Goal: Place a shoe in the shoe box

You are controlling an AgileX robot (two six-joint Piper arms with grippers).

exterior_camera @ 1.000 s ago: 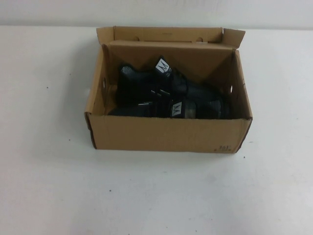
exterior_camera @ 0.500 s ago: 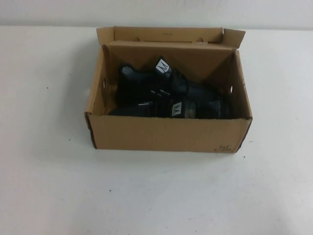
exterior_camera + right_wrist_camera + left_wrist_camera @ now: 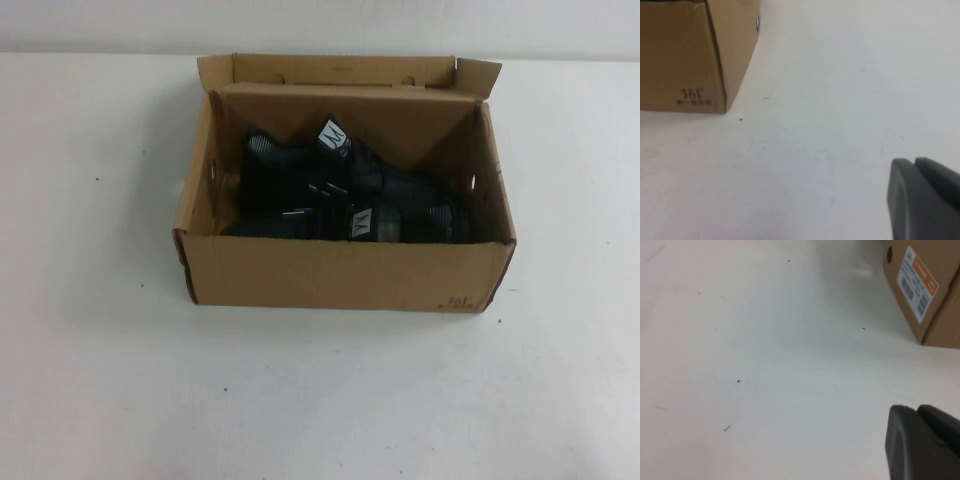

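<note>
The brown cardboard shoe box stands open on the white table, its lid flap raised at the back. Two black mesh sneakers lie inside it. One shoe lies toward the back with its white tongue tag up. Its mate lies along the front wall. I cannot tell which went in last. My left gripper is shut and empty, low over the table to the left of the box. My right gripper is shut and empty, to the right of the box. Neither gripper shows in the high view.
The white table surrounds the box on all sides. A pale wall runs along the table's far edge. A white and orange label is on the box's left end.
</note>
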